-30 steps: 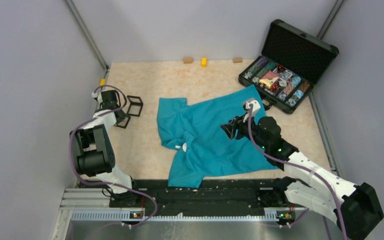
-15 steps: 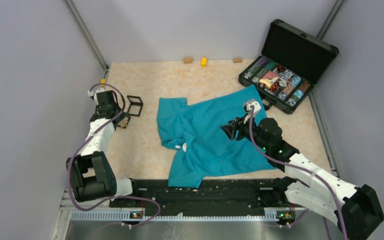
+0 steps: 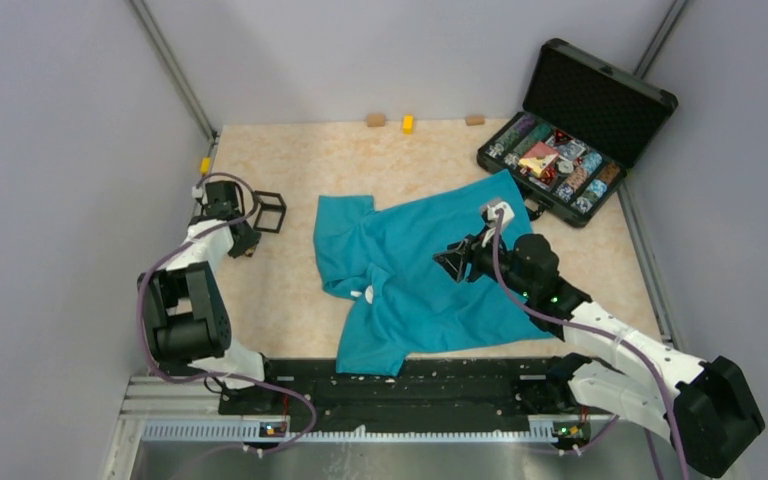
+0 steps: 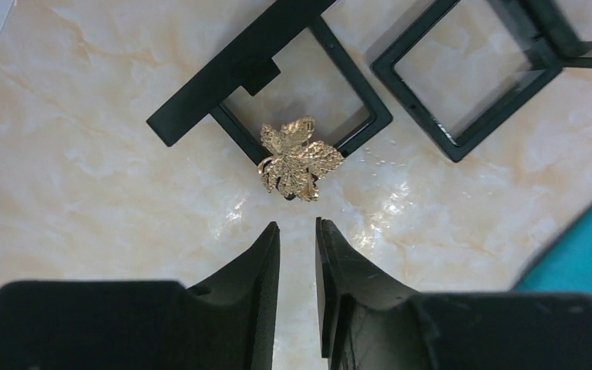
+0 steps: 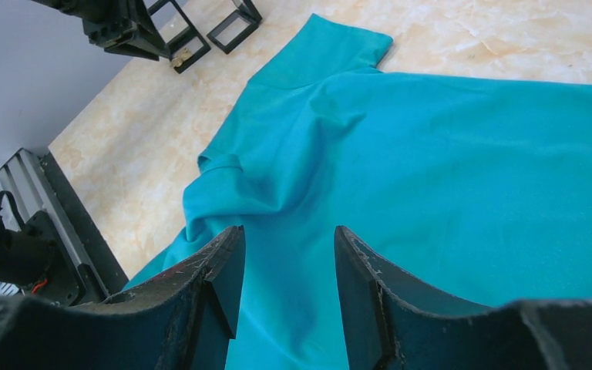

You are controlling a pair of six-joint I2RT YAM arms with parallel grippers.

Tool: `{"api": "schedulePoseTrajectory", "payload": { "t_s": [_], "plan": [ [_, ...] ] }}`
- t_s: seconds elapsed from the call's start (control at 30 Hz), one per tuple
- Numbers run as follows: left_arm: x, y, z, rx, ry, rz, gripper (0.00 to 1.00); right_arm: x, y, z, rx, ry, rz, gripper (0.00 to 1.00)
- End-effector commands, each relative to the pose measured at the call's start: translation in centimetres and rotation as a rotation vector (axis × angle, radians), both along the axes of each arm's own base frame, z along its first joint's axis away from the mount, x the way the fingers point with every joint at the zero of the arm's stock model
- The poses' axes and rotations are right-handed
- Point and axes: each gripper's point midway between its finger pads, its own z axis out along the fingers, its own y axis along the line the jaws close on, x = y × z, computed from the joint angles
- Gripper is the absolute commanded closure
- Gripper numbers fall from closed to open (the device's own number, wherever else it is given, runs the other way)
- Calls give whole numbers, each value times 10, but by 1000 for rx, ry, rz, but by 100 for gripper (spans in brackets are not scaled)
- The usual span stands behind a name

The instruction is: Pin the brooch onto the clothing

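Resettled the left gripper point(image 4: 297, 228) just short of the gold leaf brooch point(image 4: 299, 158), jaws narrowly apart and empty, so grasp not yet made.

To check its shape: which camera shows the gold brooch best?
Left wrist: the brooch is large and sharp, leaf-shaped, on a black frame. Right wrist shows a tiny speck; top external, too small to tell.

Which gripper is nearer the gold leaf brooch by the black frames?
Left. The left gripper sits just short of the gold leaf brooch; the right gripper is away over the teal shirt.
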Motion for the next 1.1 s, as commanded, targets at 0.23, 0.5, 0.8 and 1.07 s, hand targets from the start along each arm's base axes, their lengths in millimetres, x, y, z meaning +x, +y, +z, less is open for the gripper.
{"api": "schedulePoseTrajectory", "payload": {
  "t_s": [0.23, 0.5, 0.8, 1.07],
  "plan": [
    [19, 16, -8, 60, 54, 21, 77, 0, 2, 12, 51, -43, 17, 52],
    [34, 15, -14, 41, 41, 11, 77, 1, 4, 7, 41, -33, 20, 53],
    [39, 14, -23, 29, 55, 6, 78, 2, 5, 5, 38, -27, 25, 53],
    [40, 8, -29, -3, 56, -5, 98, 2, 5, 5, 37, -28, 21, 53]
  ]
}}
